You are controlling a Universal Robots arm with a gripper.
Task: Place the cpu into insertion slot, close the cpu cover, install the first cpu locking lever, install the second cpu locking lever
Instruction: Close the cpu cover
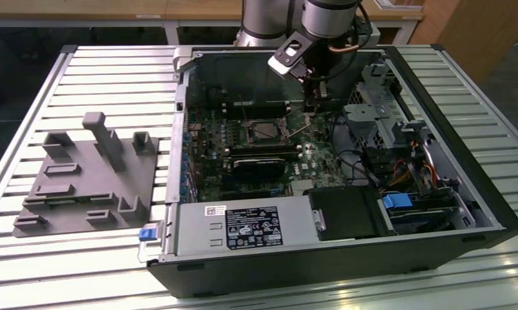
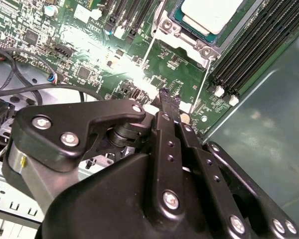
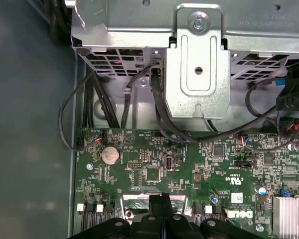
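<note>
cpu [image 2: 209, 14]: 1 | locking levers [image 2: 149, 51]: 2 | grey fixture [image 1: 86, 181]: 1 | coin battery [image 3: 109, 155]: 1

Gripper [image 3: 162, 200], tips pressed together, over the board [image 3: 139, 172] — coin battery [image 3: 109, 155] near its corner, black cables [image 3: 158, 107] beside the bracket [image 3: 198, 74].

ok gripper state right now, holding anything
gripper: shut, nothing visible in it, tip just above the motherboard a little way from the cpu
</note>
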